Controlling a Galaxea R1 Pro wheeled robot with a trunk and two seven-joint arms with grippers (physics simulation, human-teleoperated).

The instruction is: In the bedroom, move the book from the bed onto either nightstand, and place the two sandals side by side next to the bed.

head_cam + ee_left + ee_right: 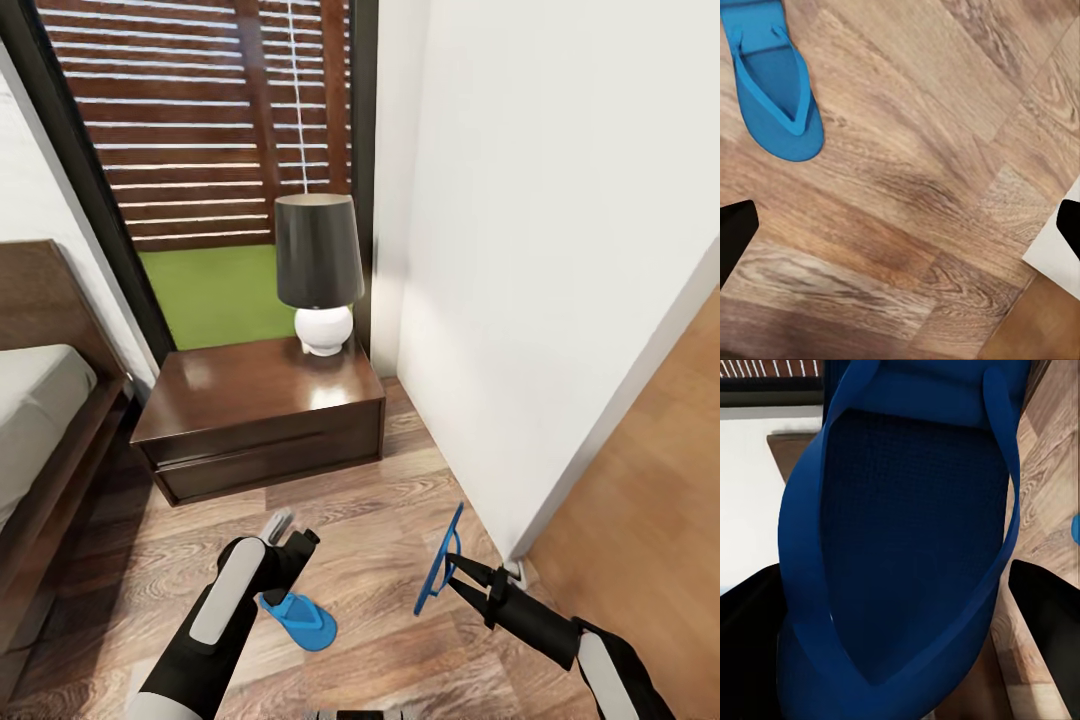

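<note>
- The right claw (447,572) is closed on one blue sandal (439,558) and holds it clear of the floor, standing on edge – almost upright – near the corner of the white wall (540,250).
- In the right wrist view that held sandal (907,532) sits between the two dark fingers (1046,615), its strap and footbed facing the camera.
- The other sandal (300,617) lies flat on the wood-plank floor (370,520), strap up, just beside the left arm's wrist and well apart from the held one.
- The left claw (290,535) hangs above the floor, pointing down; in the left wrist view its two dark fingertips (735,232) stand wide apart with nothing between them but planks.
- In that same view the lying sandal (774,82) is off to one side of the open fingers, not touching them.
- The nightstand (262,415) stands ahead against the window, its glossy top bare apart from a lamp (319,270) with a dark shade and a round white base at its far right corner.
- The bed (40,430) – pale mattress on a dark frame – lies left of the nightstand, just beside it.
</note>
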